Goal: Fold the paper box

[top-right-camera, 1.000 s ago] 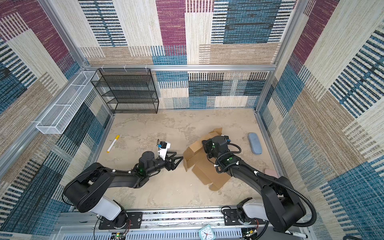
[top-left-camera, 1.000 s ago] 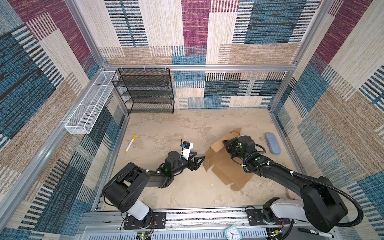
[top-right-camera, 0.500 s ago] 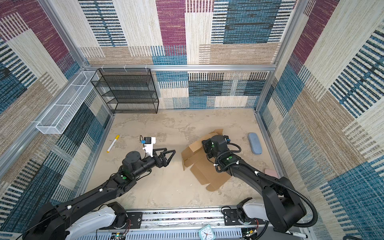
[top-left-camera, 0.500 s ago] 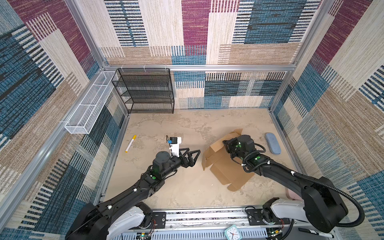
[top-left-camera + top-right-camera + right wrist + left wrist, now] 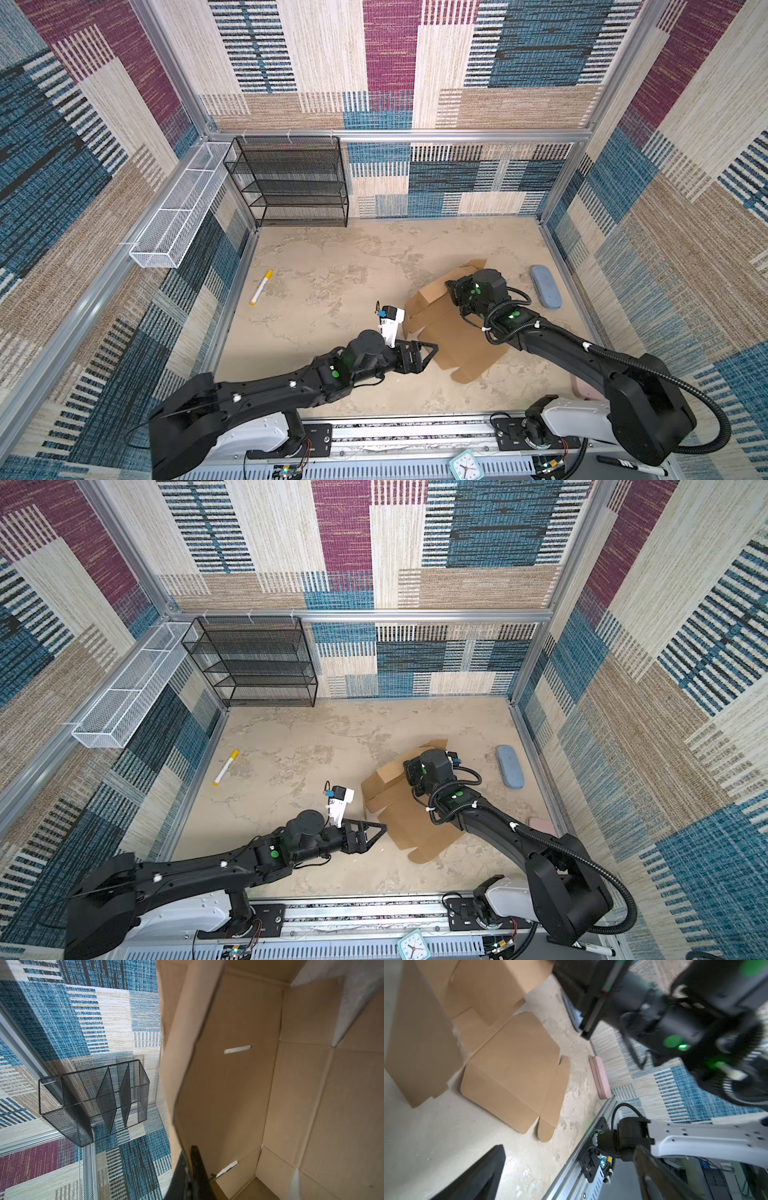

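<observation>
Both top views, catalogued left to right on a beige mottled tabletop (image 5: pixel 332 266). Item: white wire-mesh trough basket (image 5: pixel 174 216), mounted on the left wall. Item: black mesh multi-tier shelf rack (image 5: pixel 291 183), standing against the back wall. Item: slim white marker with a yellow cap (image 5: pixel 261 286), lying near the left edge, well apart from the other items. Item: left gripper (image 5: pixel 429 356), black, well above the table near the front middle, jaws spread wide and holding nothing; in the left wrist view its fingers (image 5: pixel 477 1176) are clear of the cardboard. Item: paper box (image 5: pixel 457 345), plain brown unprinted corrugated cardboard, a die-cut sheet only partly folded, lying right of centre just beside the left gripper. Its near panels lie flat on the table, while the far flaps stand raised. Item: right gripper (image 5: pixel 451 289), black, at the far raised part of the sheet; in the right wrist view its fingers (image 5: pixel 197 1167) are pressed together on the edge of an upright panel of the paper box (image 5: pixel 228 1084), pinching it. Item: pale blue oblong soft case (image 5: pixel 545 286), lying near the right wall, apart from the box. Item: pink flat oblong case (image 5: pixel 600 1078), against the right wall near the front rail. Item: small teal-framed analogue clock (image 5: pixel 465 465), on the front rail.
</observation>
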Robot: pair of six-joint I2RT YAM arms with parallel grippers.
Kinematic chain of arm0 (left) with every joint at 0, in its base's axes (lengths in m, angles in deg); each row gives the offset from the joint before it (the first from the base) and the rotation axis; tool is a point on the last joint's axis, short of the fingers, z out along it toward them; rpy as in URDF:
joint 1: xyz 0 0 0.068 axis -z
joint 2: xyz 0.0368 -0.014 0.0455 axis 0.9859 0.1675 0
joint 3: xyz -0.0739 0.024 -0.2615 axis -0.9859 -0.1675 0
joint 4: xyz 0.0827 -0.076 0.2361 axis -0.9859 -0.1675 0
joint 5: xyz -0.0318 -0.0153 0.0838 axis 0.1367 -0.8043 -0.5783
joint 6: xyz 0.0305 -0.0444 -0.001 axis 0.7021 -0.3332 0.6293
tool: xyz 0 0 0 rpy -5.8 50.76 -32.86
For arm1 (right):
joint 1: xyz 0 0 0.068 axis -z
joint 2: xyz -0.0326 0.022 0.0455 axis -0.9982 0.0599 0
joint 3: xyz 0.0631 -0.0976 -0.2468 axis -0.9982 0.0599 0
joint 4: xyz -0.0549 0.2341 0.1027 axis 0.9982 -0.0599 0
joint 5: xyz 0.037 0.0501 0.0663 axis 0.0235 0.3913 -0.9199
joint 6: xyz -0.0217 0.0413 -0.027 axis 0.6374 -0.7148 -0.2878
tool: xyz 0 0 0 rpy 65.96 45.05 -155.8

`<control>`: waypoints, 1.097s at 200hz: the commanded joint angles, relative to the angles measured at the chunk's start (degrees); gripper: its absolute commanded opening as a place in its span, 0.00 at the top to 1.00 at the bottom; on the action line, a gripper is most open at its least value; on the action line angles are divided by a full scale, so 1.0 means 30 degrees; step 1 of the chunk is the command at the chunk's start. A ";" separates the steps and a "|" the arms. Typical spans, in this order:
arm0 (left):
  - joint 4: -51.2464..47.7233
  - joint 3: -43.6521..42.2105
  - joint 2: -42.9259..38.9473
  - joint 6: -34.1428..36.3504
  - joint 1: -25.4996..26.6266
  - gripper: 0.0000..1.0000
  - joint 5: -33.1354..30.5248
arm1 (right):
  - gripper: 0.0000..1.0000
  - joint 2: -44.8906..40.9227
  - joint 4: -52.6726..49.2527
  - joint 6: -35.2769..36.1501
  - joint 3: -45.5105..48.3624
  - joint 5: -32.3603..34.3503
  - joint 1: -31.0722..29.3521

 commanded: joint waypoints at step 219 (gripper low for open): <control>-0.1110 0.0575 0.1610 0.0966 -0.1910 0.01 -0.4217 | 0.92 -0.0574 -0.0900 -0.0098 0.0910 0.0598 -0.0209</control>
